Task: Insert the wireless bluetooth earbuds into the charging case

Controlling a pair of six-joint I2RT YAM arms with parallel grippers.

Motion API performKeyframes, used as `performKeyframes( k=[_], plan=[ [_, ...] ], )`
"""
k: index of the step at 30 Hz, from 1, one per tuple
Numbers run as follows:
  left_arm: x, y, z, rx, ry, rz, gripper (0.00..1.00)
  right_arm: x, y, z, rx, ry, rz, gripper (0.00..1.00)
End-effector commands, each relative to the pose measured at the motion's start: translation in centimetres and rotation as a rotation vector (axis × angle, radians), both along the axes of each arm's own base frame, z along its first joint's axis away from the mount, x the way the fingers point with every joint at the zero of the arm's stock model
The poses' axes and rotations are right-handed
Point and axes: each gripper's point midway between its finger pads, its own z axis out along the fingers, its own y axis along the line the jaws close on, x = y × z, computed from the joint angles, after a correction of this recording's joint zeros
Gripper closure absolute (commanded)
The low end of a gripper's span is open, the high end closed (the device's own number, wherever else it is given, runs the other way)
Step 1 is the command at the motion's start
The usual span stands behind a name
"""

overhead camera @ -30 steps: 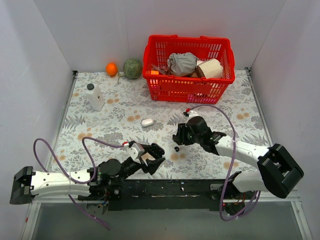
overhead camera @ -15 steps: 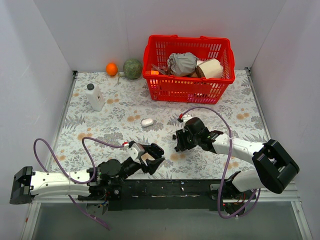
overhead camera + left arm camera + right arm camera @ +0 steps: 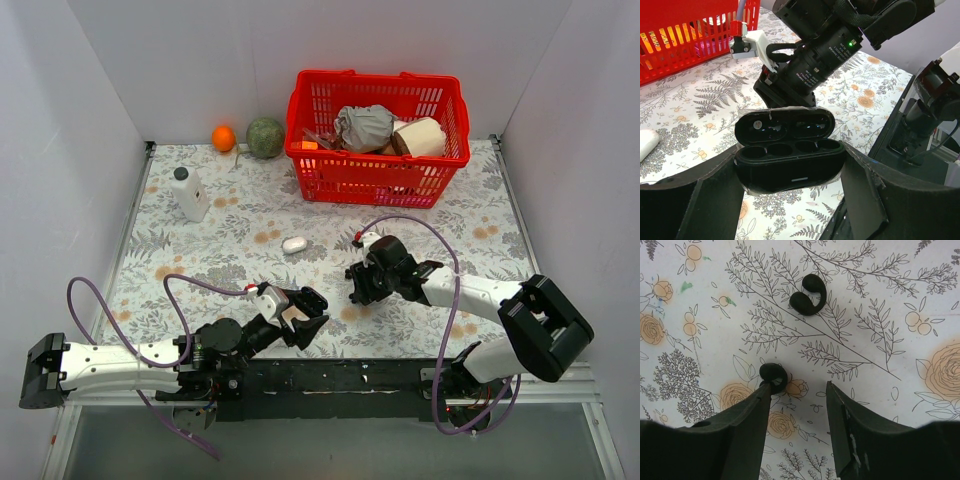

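The charging case (image 3: 790, 167) is black, with its lid open and its wells showing nothing in them. My left gripper (image 3: 790, 172) is shut on its two ends and holds it above the table near the front edge (image 3: 305, 322). In the right wrist view two black earbuds lie on the floral cloth. One earbud (image 3: 808, 296) is hook-shaped and lies further ahead. The other earbud (image 3: 773, 377) touches the tip of the left finger. My right gripper (image 3: 797, 387) is open, low over the cloth, with nothing between its fingers. In the top view the earbuds show at its left edge.
A small white pebble-shaped case (image 3: 294, 244) lies mid-table. A red basket (image 3: 375, 180) with crumpled items stands at the back. A white bottle with a black cap (image 3: 190, 195) stands at the left, and an orange (image 3: 223, 137) and a green melon (image 3: 265, 137) at the back wall.
My right gripper has moved a little to the left and down over the earbuds, which still show beside it in the top view. The left arm holds still.
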Motion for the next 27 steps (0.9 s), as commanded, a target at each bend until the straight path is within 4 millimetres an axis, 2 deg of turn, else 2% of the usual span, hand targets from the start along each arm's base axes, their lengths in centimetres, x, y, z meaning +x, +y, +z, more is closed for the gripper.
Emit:
performKeyframes(
  k=[1,19,27],
  plan=[
    [0.1,0.1,0.2,-0.006,-0.002,0.009,1.0,1.0,0.7,0.9,0.018,-0.028,0.011,0.44],
    [0.1,0.4,0.0,-0.012,0.004,0.016,1.0,0.7,1.4,-0.2,0.008,0.015,0.015,0.46],
    [0.1,0.5,0.0,-0.02,0.007,0.016,1.0,0.2,2.0,-0.6,0.001,0.032,0.03,0.52]
  ],
)
